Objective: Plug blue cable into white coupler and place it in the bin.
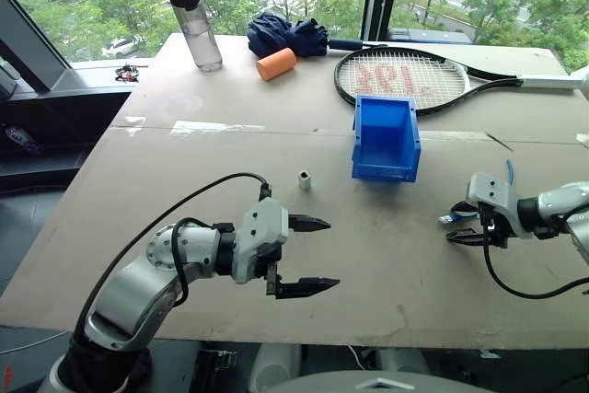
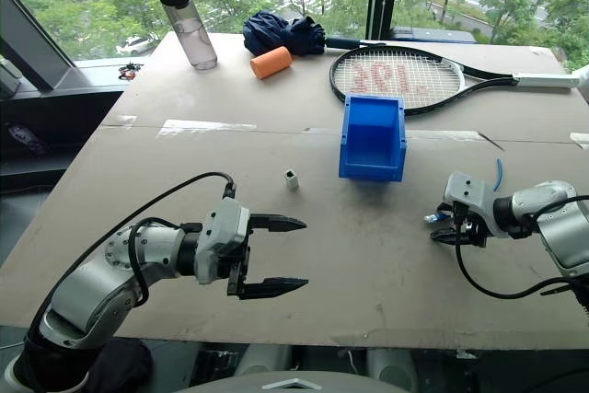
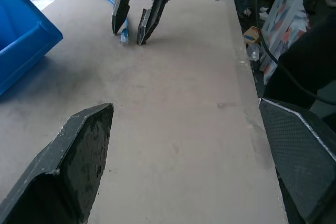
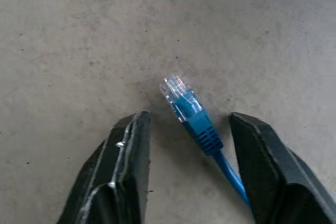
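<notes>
Blue cable (image 4: 197, 121) lies on the surface between the right tool's (image 4: 189, 129) part-open fingers, seemingly untouched; left tool (image 1: 308, 255) gapes empty

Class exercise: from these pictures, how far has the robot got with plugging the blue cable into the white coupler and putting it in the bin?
Done: nothing yet. The white coupler stands alone on the table and the bin looks empty. In hand: the right gripper straddles the blue cable just behind its clear plug, fingers not yet touching it. The left gripper hovers open, holding nothing. Left: grasp the cable, pick up the coupler, mate them, drop them in the bin.
</notes>
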